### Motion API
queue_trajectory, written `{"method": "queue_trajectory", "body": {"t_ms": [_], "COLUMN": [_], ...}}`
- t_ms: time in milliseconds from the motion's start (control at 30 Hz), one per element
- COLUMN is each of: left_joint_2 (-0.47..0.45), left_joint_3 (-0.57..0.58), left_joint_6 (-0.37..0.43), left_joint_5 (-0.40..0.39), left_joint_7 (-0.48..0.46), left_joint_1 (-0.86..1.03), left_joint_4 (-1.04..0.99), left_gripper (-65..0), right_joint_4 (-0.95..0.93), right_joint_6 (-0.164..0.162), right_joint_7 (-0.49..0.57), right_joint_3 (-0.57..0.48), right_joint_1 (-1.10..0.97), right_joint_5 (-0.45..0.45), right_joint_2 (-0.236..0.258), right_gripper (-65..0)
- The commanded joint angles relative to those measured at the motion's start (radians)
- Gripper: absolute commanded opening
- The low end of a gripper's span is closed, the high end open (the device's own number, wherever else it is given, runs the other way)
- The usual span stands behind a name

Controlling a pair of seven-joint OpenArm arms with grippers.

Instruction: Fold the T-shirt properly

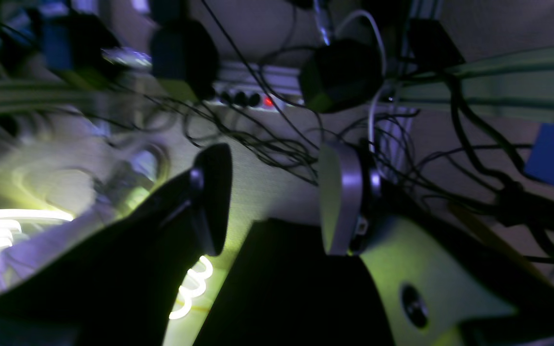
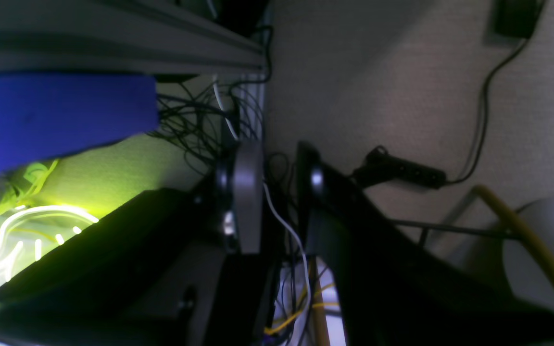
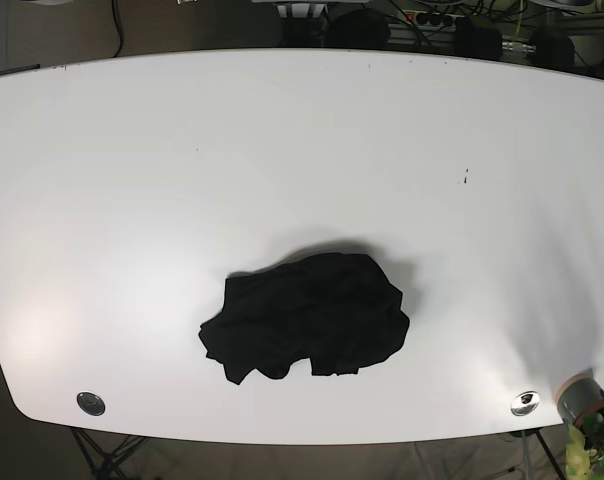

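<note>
The black T-shirt (image 3: 307, 318) lies crumpled in a heap on the white table (image 3: 282, 150), a little front of centre. Neither arm shows in the base view. The left wrist view shows my left gripper (image 1: 274, 154) open and holding nothing. It points away from the table at a tangle of cables. My right gripper (image 2: 279, 149) holds nothing either. Its fingers stand a narrow gap apart, and a white wire shows behind the gap. Neither wrist view shows the T-shirt.
A power strip (image 1: 253, 98) with a red light and several dark cables fill the left wrist view. A blue pad (image 2: 56, 115) and a metal rail lie left of the right gripper. Small silver discs (image 3: 90, 403) (image 3: 524, 402) sit near the table's front corners.
</note>
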Motion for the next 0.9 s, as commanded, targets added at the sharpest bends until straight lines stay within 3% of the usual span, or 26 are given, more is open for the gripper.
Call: {"method": "queue_trajectory", "body": {"t_ms": [0, 133, 300, 600, 867], "left_joint_2": [0.008, 0.003, -0.041, -0.041, -0.041], "left_joint_3": [0.015, 0.07, 0.116, 0.115, 0.115], "left_joint_6": [0.0, 0.0, 0.0, 0.0, 0.0], "left_joint_5": [-0.033, -0.121, -0.19, -0.207, -0.207], "left_joint_7": [-0.012, -0.011, -0.009, -0.012, -0.014], "left_joint_1": [0.072, 0.186, 0.307, 0.415, 0.415], "left_joint_4": [0.081, 0.23, 0.403, 0.651, 0.831], "left_gripper": [-38.6, -38.6, -38.6, -38.6, -38.6], "right_joint_4": [0.063, 0.187, 0.33, 0.546, 0.732], "right_joint_6": [0.009, 0.009, 0.009, 0.007, 0.006], "right_joint_7": [0.01, 0.01, 0.01, 0.01, -0.014], "right_joint_3": [0.001, 0.0, -0.002, 0.0, 0.054], "right_joint_1": [-0.057, -0.146, -0.244, -0.387, -0.454], "right_joint_5": [0.004, 0.027, 0.135, 0.294, 0.296], "right_joint_2": [0.013, 0.039, 0.106, 0.221, 0.215], "right_gripper": [-53.4, -53.4, -53.4, -53.4, -53.4]}}
